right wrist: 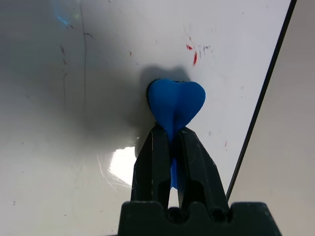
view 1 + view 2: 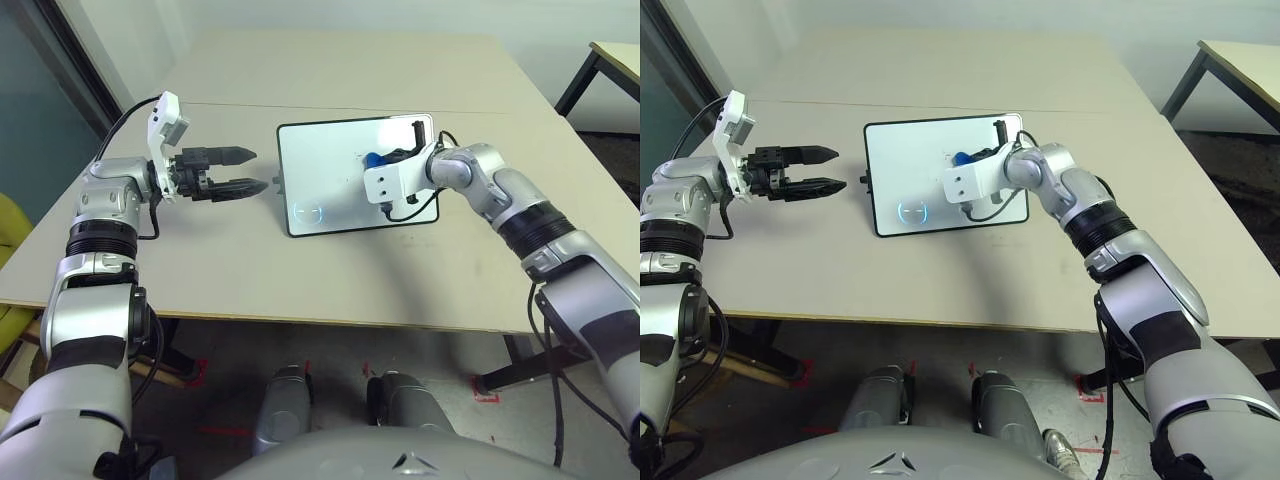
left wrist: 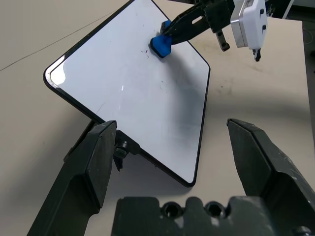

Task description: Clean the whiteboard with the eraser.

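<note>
A small whiteboard (image 2: 340, 180) with a thin black frame is seen propped on its tilted stand near the middle of a beige table (image 2: 300, 280). The right gripper (image 1: 170, 135) is clenched on a bright blue eraser (image 1: 175, 104), whose pinched middle is squeezed between the two black fingers (image 1: 152, 162), and the eraser's broad end is pressed against the white surface in the board's upper right part. A few small red flecks (image 1: 195, 56) are left on the board just beyond the eraser, near the black edge, and faint dark smudges are scattered elsewhere on the surface. A pale blue ring of reflected light is visible near the board's lower left corner. The left gripper (image 2: 243, 171) is held above the table just beside the board's left edge, fingers spread apart with nothing between them, pointed toward the board.
</note>
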Action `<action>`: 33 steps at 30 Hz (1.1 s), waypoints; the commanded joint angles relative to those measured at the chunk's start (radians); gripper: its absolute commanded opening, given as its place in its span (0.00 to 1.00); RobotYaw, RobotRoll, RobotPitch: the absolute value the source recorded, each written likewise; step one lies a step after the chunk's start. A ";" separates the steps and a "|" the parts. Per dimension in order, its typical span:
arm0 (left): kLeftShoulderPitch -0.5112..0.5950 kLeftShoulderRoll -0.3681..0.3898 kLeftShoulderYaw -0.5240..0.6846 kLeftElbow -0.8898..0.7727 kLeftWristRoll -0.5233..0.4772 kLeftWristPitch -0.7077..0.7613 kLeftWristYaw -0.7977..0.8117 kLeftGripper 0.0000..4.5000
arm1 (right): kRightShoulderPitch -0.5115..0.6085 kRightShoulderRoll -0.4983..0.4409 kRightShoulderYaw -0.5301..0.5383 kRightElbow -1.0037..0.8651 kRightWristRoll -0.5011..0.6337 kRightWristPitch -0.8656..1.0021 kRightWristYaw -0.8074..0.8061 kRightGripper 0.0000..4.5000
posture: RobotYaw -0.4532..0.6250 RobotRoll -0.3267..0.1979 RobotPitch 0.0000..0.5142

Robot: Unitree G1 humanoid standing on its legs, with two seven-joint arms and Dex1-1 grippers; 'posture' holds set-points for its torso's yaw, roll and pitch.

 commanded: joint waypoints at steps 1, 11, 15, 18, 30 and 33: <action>-0.016 0.002 -0.008 -0.001 0.011 -0.002 0.001 1.00 | -0.012 0.012 -0.008 0.015 0.000 0.023 0.002 0.00 | 0.56 0.62 0.07; -0.021 0.003 -0.009 0.001 0.014 -0.002 0.000 1.00 | -0.028 0.078 0.004 -0.021 0.001 0.035 0.012 0.00 | 0.57 0.62 0.07; -0.020 0.004 -0.009 0.000 0.013 -0.001 0.000 1.00 | -0.033 0.099 0.007 -0.031 0.000 0.041 0.015 0.00 | 0.57 0.62 0.07; -0.020 0.004 -0.009 -0.001 0.013 0.000 0.000 1.00 | -0.035 0.113 0.009 -0.034 -0.002 0.042 0.018 0.00 | 0.57 0.62 0.07; -0.014 0.003 -0.006 -0.005 0.010 0.002 0.003 1.00 | -0.049 0.138 0.015 -0.007 -0.009 0.036 0.017 0.00 | 0.57 0.62 0.07; -0.012 0.004 -0.005 -0.006 0.010 0.002 0.003 1.00 | -0.041 0.121 0.014 0.003 -0.011 0.033 0.021 0.00 | 0.57 0.62 0.07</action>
